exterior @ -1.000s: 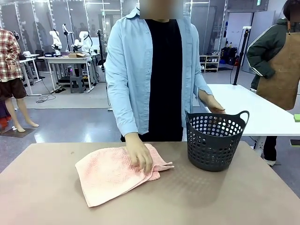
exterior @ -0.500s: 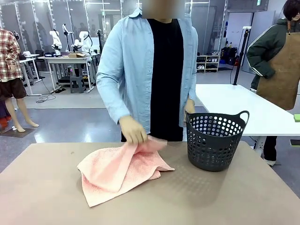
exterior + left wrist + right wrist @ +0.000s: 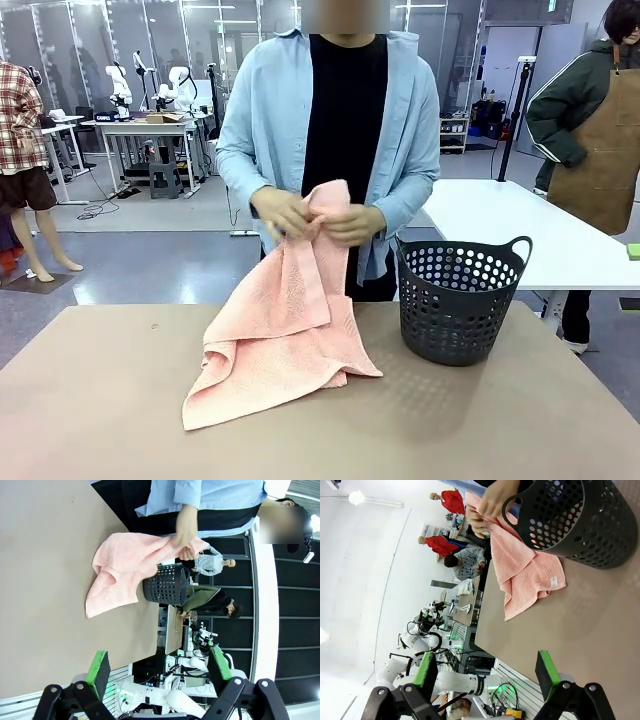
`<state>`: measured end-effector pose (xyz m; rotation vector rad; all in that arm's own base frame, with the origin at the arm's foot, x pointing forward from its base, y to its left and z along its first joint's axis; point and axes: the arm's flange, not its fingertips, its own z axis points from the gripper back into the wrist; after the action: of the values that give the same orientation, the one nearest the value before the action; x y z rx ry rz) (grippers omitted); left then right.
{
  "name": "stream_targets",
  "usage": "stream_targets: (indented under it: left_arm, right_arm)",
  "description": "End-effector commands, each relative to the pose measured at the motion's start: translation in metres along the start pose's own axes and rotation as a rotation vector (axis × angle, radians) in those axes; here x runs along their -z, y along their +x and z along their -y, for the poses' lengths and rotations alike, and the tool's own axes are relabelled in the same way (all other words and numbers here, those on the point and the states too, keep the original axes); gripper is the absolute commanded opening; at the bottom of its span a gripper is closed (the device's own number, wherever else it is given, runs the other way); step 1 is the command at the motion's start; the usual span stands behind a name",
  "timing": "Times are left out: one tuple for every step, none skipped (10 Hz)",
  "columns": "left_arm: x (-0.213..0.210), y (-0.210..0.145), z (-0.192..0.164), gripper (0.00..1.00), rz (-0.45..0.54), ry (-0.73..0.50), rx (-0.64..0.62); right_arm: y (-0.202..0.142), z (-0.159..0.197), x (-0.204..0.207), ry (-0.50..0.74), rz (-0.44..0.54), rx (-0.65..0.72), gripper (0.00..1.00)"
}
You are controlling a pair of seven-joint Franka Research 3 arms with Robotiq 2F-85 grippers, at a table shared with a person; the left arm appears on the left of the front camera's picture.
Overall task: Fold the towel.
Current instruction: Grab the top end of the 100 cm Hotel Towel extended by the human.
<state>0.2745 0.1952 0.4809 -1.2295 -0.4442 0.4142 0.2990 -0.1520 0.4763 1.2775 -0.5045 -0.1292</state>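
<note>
- Left tool (image 3: 159, 667): jaws spread wide, nothing between them, held above the tabletop (image 3: 500, 420) well short of the work.
- Right tool (image 3: 486, 672): likewise wide open and empty, well apart from the cloth.
- Towel (image 3: 285, 340): upper part gathered at chest height in the person's hands (image 3: 283, 213). The lower part drapes down and rests in loose folds on the tabletop, just beside the dark basket (image 3: 455, 310).
- A small white tag (image 3: 553, 581) shows near one edge of the part lying flat.
- Handling, judged: light, soft and limp. It will sag and bunch, will not keep a crease unaided, and is in no way fragile. The terry should give good friction.
- Best hold, judged: pinch at a corner or along the hem, such as the lower corner lying on the tabletop, rather than mid-cloth.
- Change noted: one second ago the towel lay flat under one hand. Half a second ago one corner was rising. Now both hands hold it aloft. The basket has not moved.
</note>
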Motion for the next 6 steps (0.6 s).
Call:
stream_targets:
  left_arm:
    - [-0.0004,-0.0002,0.0002,1.00,-0.015,-0.002,0.002]
    - [-0.0004,-0.0002,0.0002,1.00,-0.015,-0.002,0.002]
    - [-0.0004,-0.0002,0.0002,1.00,-0.015,-0.002,0.002]
    - [-0.0004,-0.0002,0.0002,1.00,-0.015,-0.002,0.002]
    - [-0.0004,-0.0002,0.0002,1.00,-0.015,-0.002,0.002]
    - [-0.0004,-0.0002,0.0002,1.00,-0.015,-0.002,0.002]
  right_arm:
    - [0.0007,0.0003,-0.0007,0.007,-0.001,-0.006,1.00]
    - [0.0007,0.0003,-0.0007,0.007,-0.001,-0.006,1.00]
    - [0.0007,0.0003,-0.0007,0.007,-0.001,-0.006,1.00]
    - [0.0007,0.0003,-0.0007,0.007,-0.001,-0.006,1.00]
    - [0.0007,0.0003,-0.0007,0.007,-0.001,-0.006,1.00]
    - [0.0007,0.0003,-0.0007,0.007,-0.001,-0.006,1.00]
